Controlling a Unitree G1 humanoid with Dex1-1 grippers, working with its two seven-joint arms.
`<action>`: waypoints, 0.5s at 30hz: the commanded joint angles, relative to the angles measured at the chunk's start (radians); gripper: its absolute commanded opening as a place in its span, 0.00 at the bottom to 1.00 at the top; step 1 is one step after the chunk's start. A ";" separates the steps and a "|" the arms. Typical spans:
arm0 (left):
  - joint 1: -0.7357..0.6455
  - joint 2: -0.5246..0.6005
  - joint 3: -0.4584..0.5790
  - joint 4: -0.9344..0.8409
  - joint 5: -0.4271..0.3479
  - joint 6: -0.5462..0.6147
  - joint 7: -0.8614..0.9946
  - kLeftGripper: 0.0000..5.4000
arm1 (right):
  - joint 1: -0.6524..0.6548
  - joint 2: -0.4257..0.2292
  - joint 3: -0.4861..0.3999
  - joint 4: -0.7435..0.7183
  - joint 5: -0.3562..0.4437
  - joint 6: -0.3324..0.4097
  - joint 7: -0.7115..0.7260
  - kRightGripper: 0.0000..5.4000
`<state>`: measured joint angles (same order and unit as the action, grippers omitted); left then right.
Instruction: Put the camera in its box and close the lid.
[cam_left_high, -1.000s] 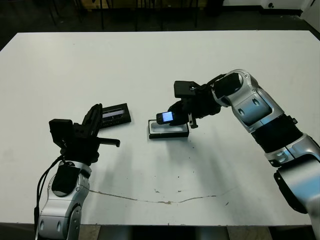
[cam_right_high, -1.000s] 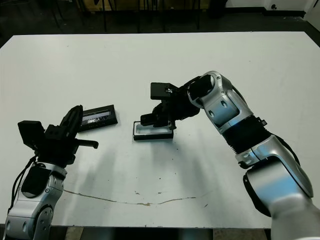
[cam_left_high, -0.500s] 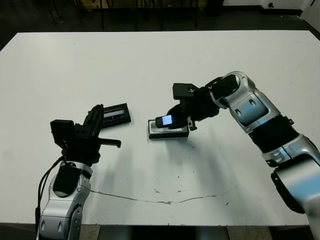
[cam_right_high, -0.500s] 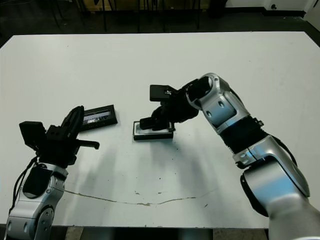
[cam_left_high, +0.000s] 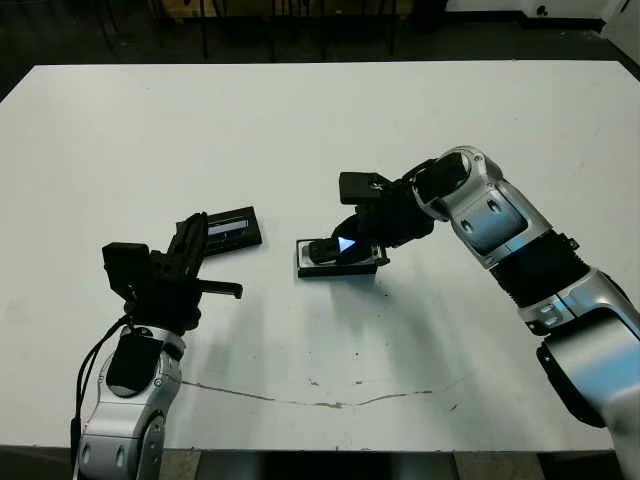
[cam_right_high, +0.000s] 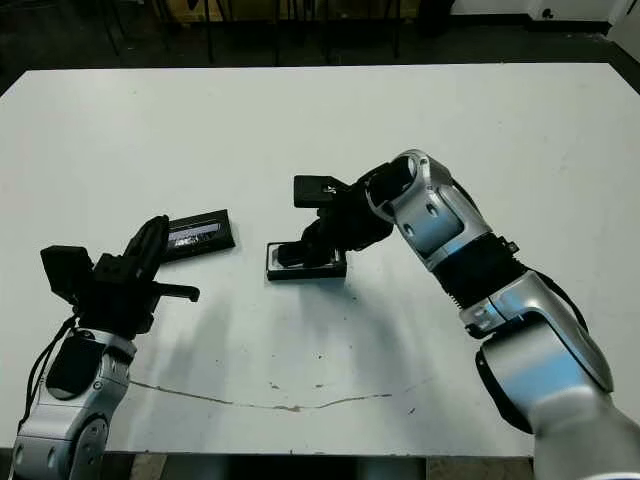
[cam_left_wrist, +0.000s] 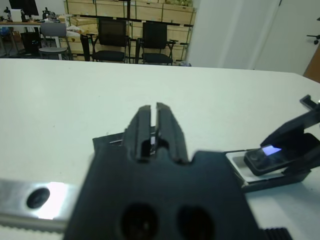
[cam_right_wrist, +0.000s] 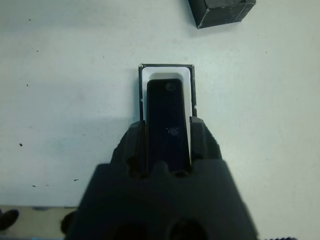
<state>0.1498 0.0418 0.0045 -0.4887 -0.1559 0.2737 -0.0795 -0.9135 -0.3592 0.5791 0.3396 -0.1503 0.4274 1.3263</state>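
right gripper (cam_right_wrist: 167, 145) grips camera (cam_right_wrist: 167, 120) over box (cam_right_wrist: 166, 75) | left gripper (cam_left_wrist: 154, 122) closed, empty | no legible text

Black chairs (cam_left_wrist: 130, 42) and stacked wooden crates (cam_left_wrist: 150, 10) beyond the white table (cam_left_wrist: 75, 95).

camera (cam_left_high: 335, 249) in box (cam_left_high: 338, 268); lid (cam_left_high: 232, 228) left

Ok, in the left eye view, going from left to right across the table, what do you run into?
Left gripper → lid → box, with the camera held over it → right gripper.
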 joint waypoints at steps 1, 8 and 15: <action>0.015 0.005 -0.003 0.005 0.009 0.005 0.003 0.00 | 0.006 -0.004 0.024 -0.005 -0.038 -0.007 -0.030 0.17; 0.018 0.005 -0.008 0.005 0.014 0.005 0.005 0.00 | 0.012 0.002 0.032 -0.015 -0.079 0.020 -0.065 0.16; 0.017 -0.004 -0.009 0.003 0.014 0.012 0.012 0.00 | 0.019 0.012 0.038 -0.022 -0.058 0.021 -0.039 0.16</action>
<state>0.1565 0.0376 0.0000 -0.4895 -0.1489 0.2720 -0.0750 -0.9123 -0.3529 0.6054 0.3167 -0.2058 0.4381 1.2911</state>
